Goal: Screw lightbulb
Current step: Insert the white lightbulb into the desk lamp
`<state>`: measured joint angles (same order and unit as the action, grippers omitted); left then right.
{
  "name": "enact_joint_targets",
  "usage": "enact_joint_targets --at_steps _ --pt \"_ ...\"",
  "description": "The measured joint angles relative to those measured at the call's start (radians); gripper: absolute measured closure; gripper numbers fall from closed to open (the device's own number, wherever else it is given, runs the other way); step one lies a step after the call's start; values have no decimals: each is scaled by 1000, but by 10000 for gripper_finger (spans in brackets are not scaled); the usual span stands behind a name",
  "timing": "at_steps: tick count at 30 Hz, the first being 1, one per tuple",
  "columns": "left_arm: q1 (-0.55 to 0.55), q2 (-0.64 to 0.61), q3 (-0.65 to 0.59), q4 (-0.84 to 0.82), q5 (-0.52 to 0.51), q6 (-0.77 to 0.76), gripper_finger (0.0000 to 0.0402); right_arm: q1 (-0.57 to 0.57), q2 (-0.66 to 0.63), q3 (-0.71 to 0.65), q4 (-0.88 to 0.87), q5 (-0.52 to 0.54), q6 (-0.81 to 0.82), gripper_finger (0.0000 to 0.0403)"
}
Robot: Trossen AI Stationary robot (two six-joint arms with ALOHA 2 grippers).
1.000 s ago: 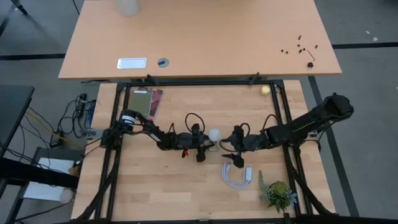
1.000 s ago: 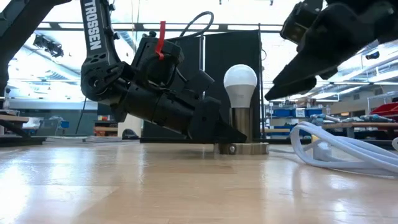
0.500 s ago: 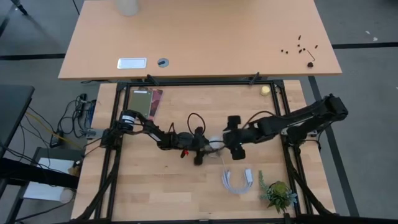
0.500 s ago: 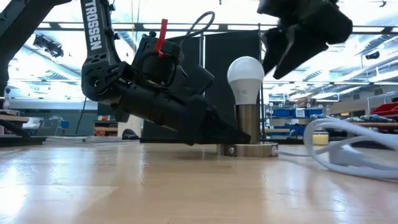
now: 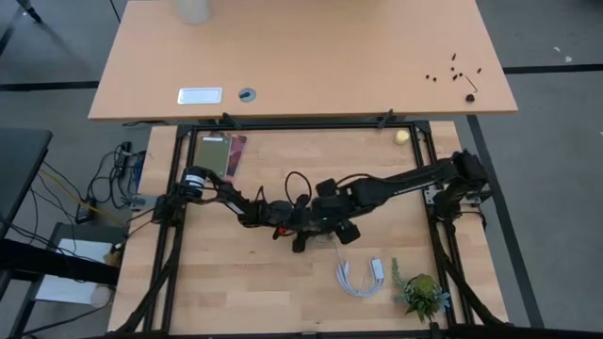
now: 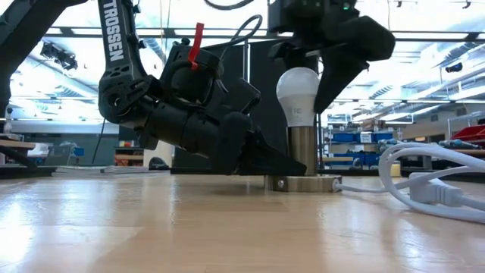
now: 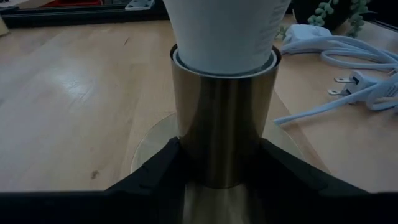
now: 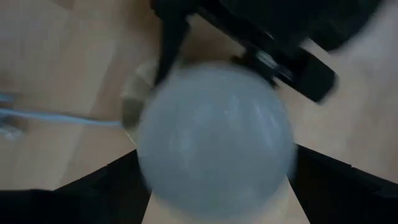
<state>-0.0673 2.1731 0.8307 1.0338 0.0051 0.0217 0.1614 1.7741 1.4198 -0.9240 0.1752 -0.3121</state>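
Two grippers at table centre. Item: lightbulb (image 6: 298,95), upright in brass socket (image 6: 303,152) on round base (image 6: 301,183). Left gripper (image 7: 217,186), from 9 o'clock: fingers clamped on socket barrel. Right gripper (image 6: 322,76), overhead: fingers wide, straddling bulb, apparently not gripping. Advice: close squarely on the globe, twist clockwise gently while left steadies. White cable (image 6: 424,189) at 3 o'clock.

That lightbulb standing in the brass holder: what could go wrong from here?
The right gripper hangs open over the lightbulb; closing off-centre might let the smooth round glass slip. The left gripper holds the brass socket low at its base, so a hard twist might turn or tip the whole stand. The white cable lies loose beside it and could get dragged.
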Motion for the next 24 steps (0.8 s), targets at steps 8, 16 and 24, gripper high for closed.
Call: enact_joint_targets --at_steps 8,16,24 --pt "0 0 0 -4 -2 -4 211 -20 93 107 -95 -98 -87 58" --pt "0 0 0 -4 20 -4 211 -19 90 131 -77 -148 -197 58" --pt "0 0 0 -4 26 -5 211 -15 90 131 -43 -173 -315 58"
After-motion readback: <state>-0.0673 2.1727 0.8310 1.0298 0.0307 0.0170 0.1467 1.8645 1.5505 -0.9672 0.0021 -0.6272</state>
